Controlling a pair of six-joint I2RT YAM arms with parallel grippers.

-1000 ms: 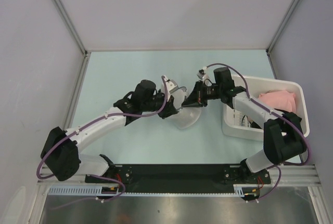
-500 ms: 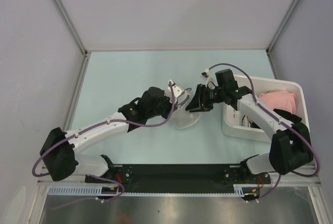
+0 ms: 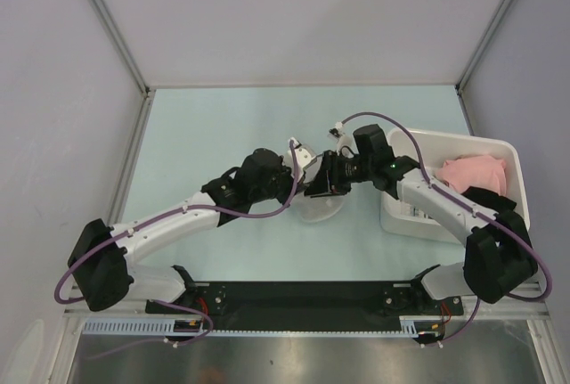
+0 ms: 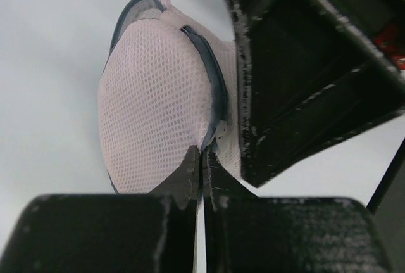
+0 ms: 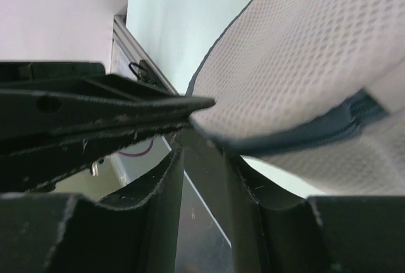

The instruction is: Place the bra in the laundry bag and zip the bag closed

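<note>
The pale blue-green table (image 3: 223, 126) carried everything, with a white rectangular plastic bin (image 3: 499, 148) off to the right holding a pink garment (image 3: 476, 170) that had no part in the job. Both arms reached in to one spot at mid-table, where the small round white mesh laundry bag (image 4: 158, 95) was held tipped up on edge, presumably so that its rim faced the fingers. I could not see the dark olive bra anywhere; I guessed it was inside the pouch, hidden by the mesh. The left gripper (image 4: 201, 156) had its fingers pressed together on the bag's edge, apparently anchoring it against a pull. The right gripper (image 5: 205, 143) sat with narrow fingers at the dark zipper rim (image 4: 212, 83); whether it truly gripped anything, I could not tell.
</note>
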